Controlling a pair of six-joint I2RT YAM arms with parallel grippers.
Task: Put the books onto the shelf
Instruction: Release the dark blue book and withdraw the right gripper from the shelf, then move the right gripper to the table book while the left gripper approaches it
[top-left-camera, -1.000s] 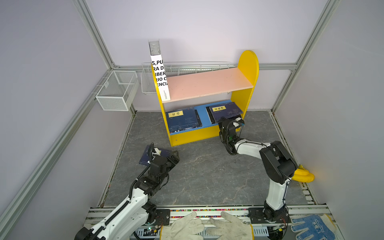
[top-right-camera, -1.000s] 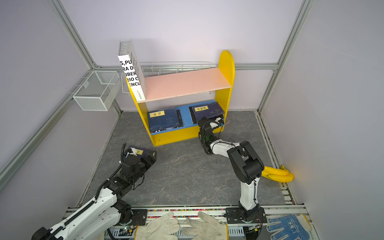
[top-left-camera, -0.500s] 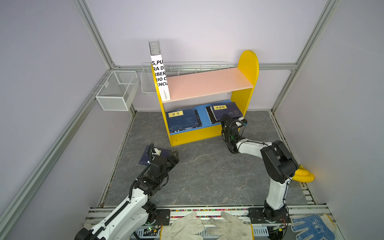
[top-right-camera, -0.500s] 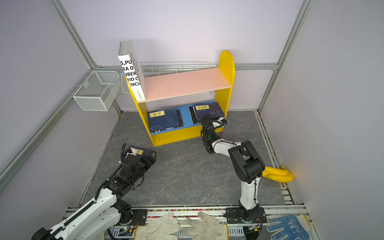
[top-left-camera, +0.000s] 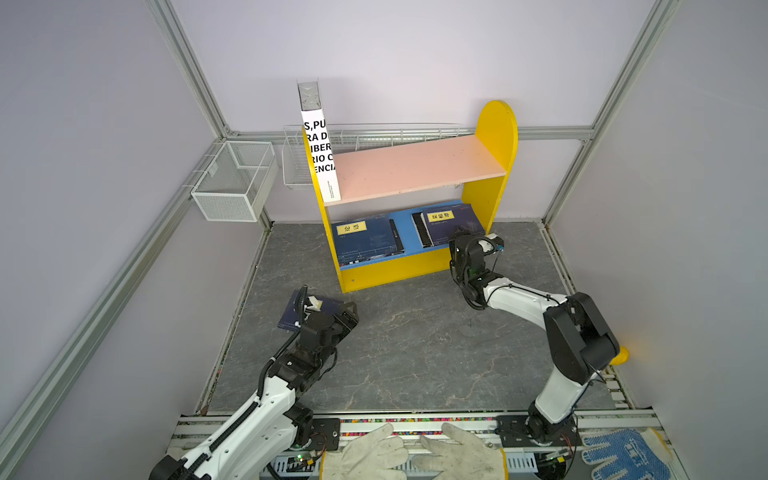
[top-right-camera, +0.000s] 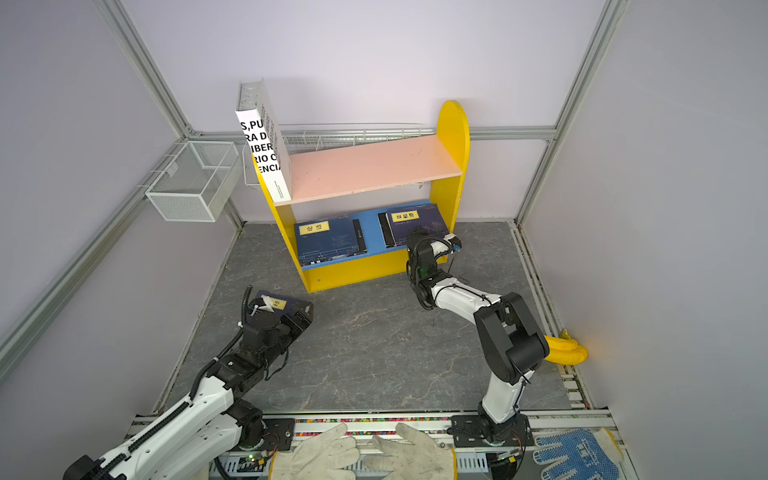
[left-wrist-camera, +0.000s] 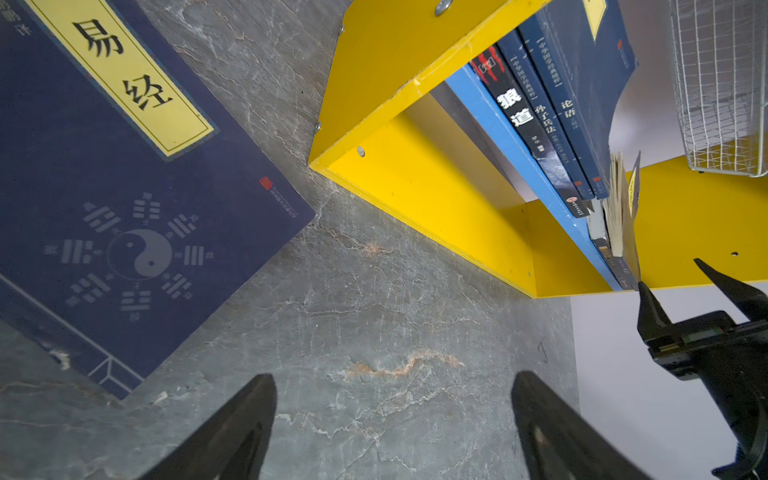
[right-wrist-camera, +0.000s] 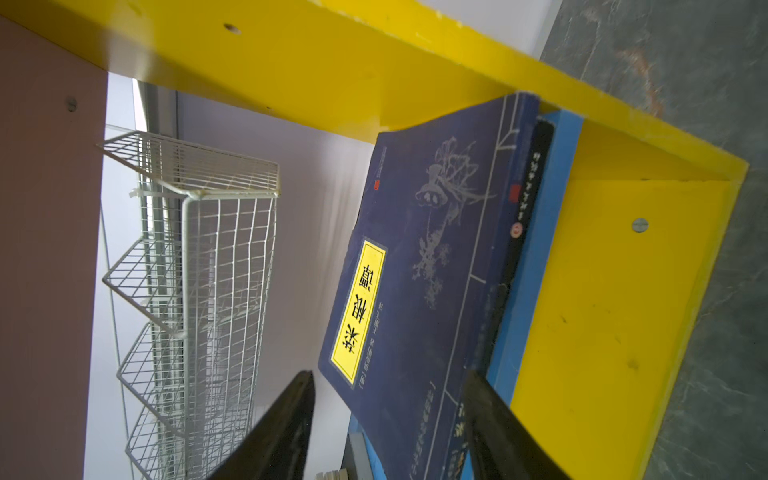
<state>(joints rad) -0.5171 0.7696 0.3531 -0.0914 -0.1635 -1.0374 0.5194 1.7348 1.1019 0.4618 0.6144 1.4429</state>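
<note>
The shelf (top-left-camera: 496, 137) stands at the 12 o'clock edge of the grey tabletop (top-left-camera: 415, 353). A white book with bold black lettering (top-left-camera: 322, 162) stands upright on its pink upper board (top-left-camera: 415, 166), against the side at the 9 o'clock end.

Two flat stacks lie on the blue lower board (top-left-camera: 405, 226). The left stack (top-left-camera: 365, 241) has a black book at the bottom and two navy ones above, the top one carrying a yellow title label. The right stack (top-left-camera: 446, 222) shows a navy book with a yellow label lying on a black one.

The right tool (right-wrist-camera: 388, 386) reaches in at the 3 o'clock end of the lower board. Its jaws stand parted on either side of the near corner of the top navy book. I cannot tell whether either finger touches the cover.

The left tool (left-wrist-camera: 392, 395) sits at about 8 o'clock on the tabletop, spread wide over bare stone and holding nothing. Just beside it, at its 9 o'clock in both top views, the floor book (top-left-camera: 291, 316) lies flat on the tabletop, off the shelf. It is navy with a yellow label and a yin-yang diagram.
</note>
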